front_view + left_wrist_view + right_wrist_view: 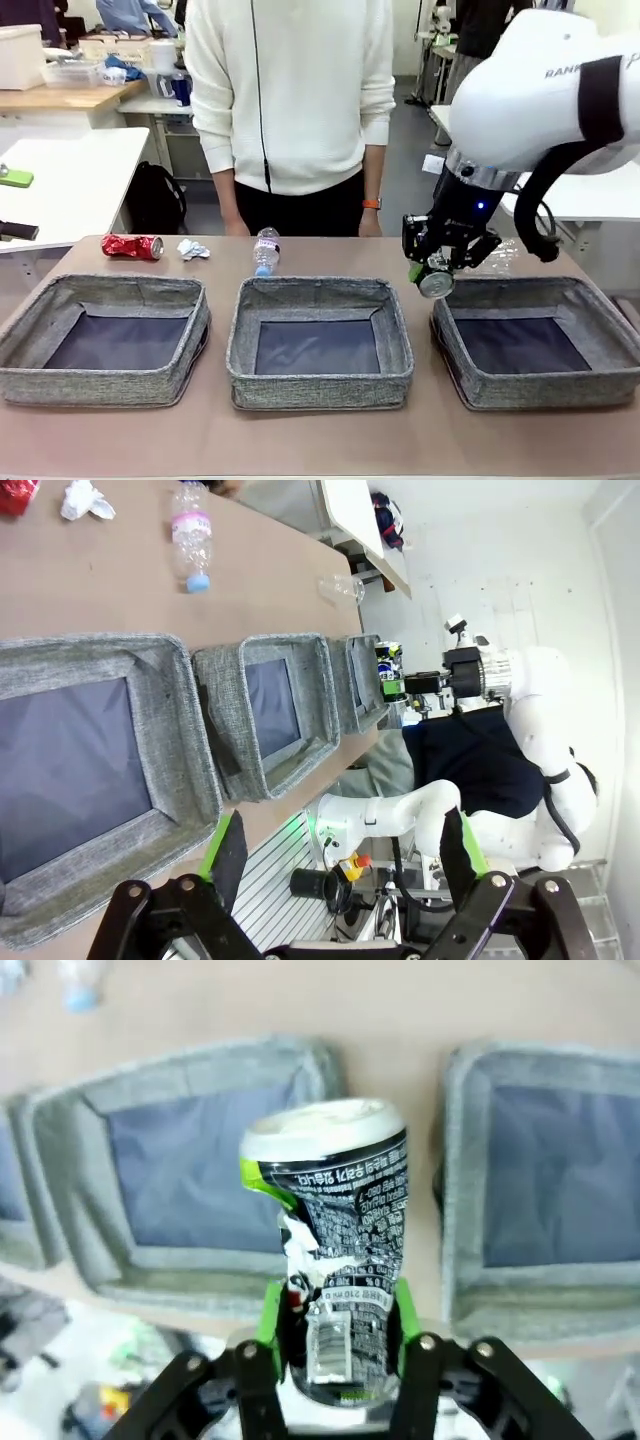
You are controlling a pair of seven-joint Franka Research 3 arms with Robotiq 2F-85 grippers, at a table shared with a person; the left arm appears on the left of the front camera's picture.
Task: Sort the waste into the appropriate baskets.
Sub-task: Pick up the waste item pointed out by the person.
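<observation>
We are carrying a dark can [436, 286] pinched in our right gripper [438, 272]. Likely next: releasing over the basket [530, 388] just below.

Bkgd: white table [70, 165] left, black backpack [157, 198] beside it; wooden bench [60, 97] w/ white bin [20, 56] behind.
</observation>
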